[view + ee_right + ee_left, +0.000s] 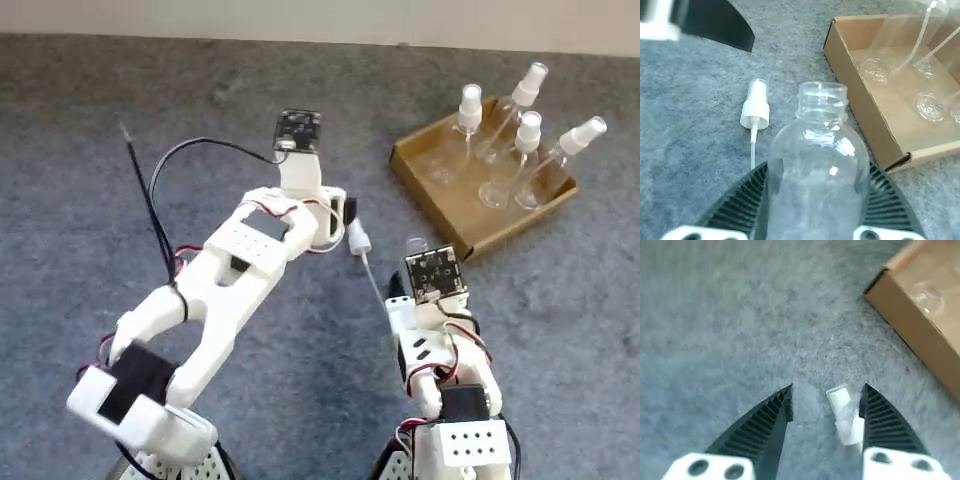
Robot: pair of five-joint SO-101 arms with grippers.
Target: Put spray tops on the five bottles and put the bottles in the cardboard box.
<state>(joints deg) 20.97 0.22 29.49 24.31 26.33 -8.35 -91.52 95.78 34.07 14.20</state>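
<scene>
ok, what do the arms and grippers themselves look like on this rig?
The left arm and right arm: white plastic shells, black servo blocks, red, white and black wires at the joints. Each wrist carries a small dark camera board; a black cable loops off the left one. The left gripper and right gripper: black tapered fingers, ribbed inside, on white bases with round holes.

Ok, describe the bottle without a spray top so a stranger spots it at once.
Start from the cardboard box on the grey carpet; it holds four bottles wearing white spray tops. Just outside the box wall facing the arms, the right gripper clamps a fifth clear bottle. Unlike those four, its threaded neck is bare and open.
</scene>
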